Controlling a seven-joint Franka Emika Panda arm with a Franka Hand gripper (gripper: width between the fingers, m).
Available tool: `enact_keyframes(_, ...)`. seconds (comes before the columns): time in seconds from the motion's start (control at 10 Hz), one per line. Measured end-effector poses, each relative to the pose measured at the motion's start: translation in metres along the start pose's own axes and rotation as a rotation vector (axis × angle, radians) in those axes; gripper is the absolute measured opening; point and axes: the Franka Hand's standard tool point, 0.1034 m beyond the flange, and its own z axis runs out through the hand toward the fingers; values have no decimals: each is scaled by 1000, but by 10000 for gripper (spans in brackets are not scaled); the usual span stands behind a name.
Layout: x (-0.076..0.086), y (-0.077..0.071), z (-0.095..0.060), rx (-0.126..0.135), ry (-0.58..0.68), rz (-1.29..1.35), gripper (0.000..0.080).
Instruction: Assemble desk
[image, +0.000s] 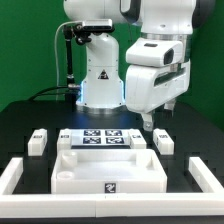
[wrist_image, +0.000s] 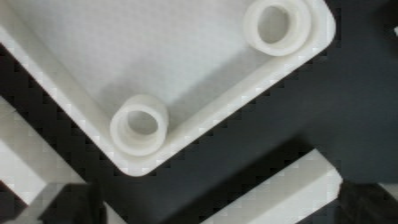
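Note:
The white tabletop panel (image: 110, 172) lies at the front middle of the table with its rimmed side up. The wrist view shows two corners of it (wrist_image: 196, 70), each with a round socket (wrist_image: 139, 122) (wrist_image: 276, 25). Four short white block legs lie loose behind it: one at the far left (image: 38, 141), one next to the marker board (image: 67, 139), one behind the panel's right end (image: 134, 138) and one at the right (image: 163, 143). My gripper (image: 150, 121) hangs above the table behind the panel's right end, open and empty. In the wrist view (wrist_image: 210, 212) its fingers are dark blurs at the frame's lower corners.
The marker board (image: 103, 139) lies just behind the panel. The low white border rail runs along the left (image: 14, 176) and right (image: 206, 172) of the table. The robot base (image: 98, 80) stands at the back. A white band (wrist_image: 329, 172) crosses the wrist view; I cannot identify it.

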Motion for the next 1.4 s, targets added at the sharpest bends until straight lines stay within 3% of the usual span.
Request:
enact_keyframes(0.8, -3, 0, 2, -4, 3, -49, 650)
enact_keyframes(0.9, -25, -6, 11, -21, 16, -124, 650)
enact_keyframes(1.0, -44, -13, 15, -8, 2, -218, 650)
enact_keyframes(1.2, -82, -6, 29, -7, 9, -516, 650)
enact_keyframes(1.4, -86, -4, 30, -7, -1, -594, 650)
